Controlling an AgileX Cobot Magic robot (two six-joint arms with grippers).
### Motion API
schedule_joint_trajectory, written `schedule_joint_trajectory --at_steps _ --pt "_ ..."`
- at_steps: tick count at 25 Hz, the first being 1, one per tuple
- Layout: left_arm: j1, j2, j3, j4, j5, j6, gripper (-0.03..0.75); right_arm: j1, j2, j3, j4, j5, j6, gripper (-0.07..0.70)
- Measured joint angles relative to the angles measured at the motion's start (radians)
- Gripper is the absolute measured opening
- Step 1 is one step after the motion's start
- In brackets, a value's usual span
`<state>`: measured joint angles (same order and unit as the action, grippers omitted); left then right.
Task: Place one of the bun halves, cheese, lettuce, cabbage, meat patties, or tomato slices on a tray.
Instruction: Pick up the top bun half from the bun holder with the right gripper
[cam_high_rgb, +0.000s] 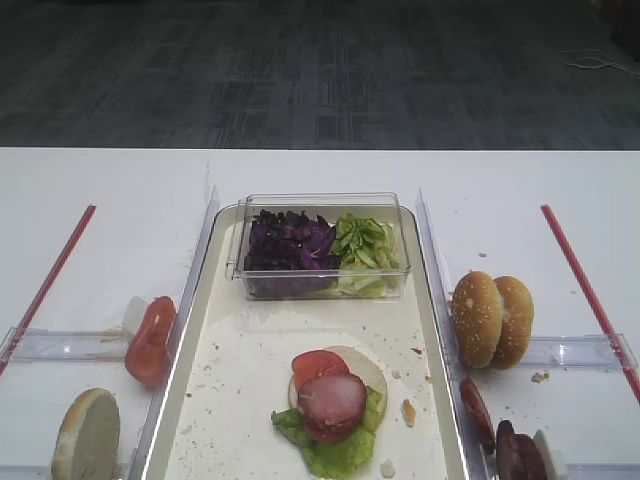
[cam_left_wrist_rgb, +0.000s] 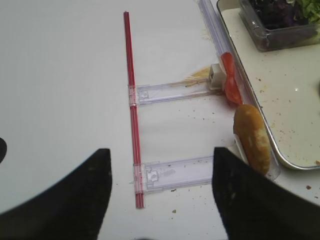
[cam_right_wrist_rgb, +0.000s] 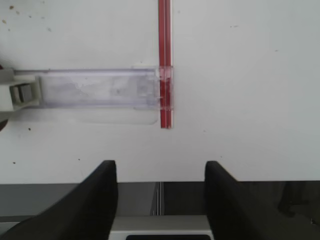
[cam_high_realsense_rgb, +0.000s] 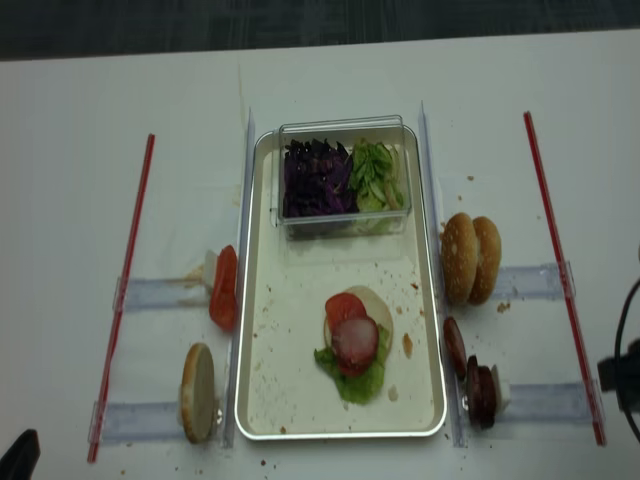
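item: sesame bun top, on edge right of tray; my right gripper nearer (both jaw pairs apart, empty).

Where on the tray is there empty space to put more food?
The tray has bare floor between the clear box at its far end and the burger stack near the front, plus strips either side of the stack. The far end is crowded by the box.

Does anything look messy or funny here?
A bit messy. Crumbs are scattered over the long off-white tray, mostly around the stacked food, with a few more on the white table to its right. The stack itself is lopsided: the red tomato slice and the reddish meat patty sit off-centre on the green lettuce leaf.
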<state>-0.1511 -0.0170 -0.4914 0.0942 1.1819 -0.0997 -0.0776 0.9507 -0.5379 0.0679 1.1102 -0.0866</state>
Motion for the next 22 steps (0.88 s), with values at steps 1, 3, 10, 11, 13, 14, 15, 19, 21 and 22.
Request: schedule_joint_trajectory --at_steps 1,3,10,11,13,14,15,19,21,22 --pt "0.0 0.0 0.0 0.0 0.0 0.0 0.438 0.0 0.022 -0.024 0.0 0.0 0.002 0.433" --pt "0.0 0.0 0.0 0.0 0.0 0.0 0.438 0.0 0.089 -0.076 0.0 -0.007 0.004 0.433" --pt "0.0 0.0 0.0 0.0 0.0 0.0 0.438 0.0 0.352 -0.318 0.002 -0.015 -0.001 0.433" --pt "0.0 0.0 0.0 0.0 0.0 0.0 0.438 0.0 0.391 -0.356 0.002 -0.017 -0.004 0.433" --pt "0.0 0.0 0.0 0.0 0.0 0.0 0.438 0.0 0.46 -0.42 0.003 -0.019 -0.006 0.433" --pt "0.0 0.0 0.0 0.0 0.0 0.0 0.438 0.0 0.495 -0.452 0.003 -0.021 -0.006 0.433" --pt "0.0 0.0 0.0 0.0 0.0 0.0 0.438 0.0 0.523 -0.481 0.003 -0.021 -0.006 0.433" --pt "0.0 0.0 0.0 0.0 0.0 0.0 0.438 0.0 0.631 -0.563 0.003 -0.023 -0.018 0.433" --pt "0.0 0.0 0.0 0.0 0.0 0.0 0.438 0.0 0.665 -0.582 0.003 -0.027 -0.018 0.433" --pt "0.0 0.0 0.0 0.0 0.0 0.0 0.438 0.0 0.671 -0.588 0.003 -0.026 -0.02 0.433"
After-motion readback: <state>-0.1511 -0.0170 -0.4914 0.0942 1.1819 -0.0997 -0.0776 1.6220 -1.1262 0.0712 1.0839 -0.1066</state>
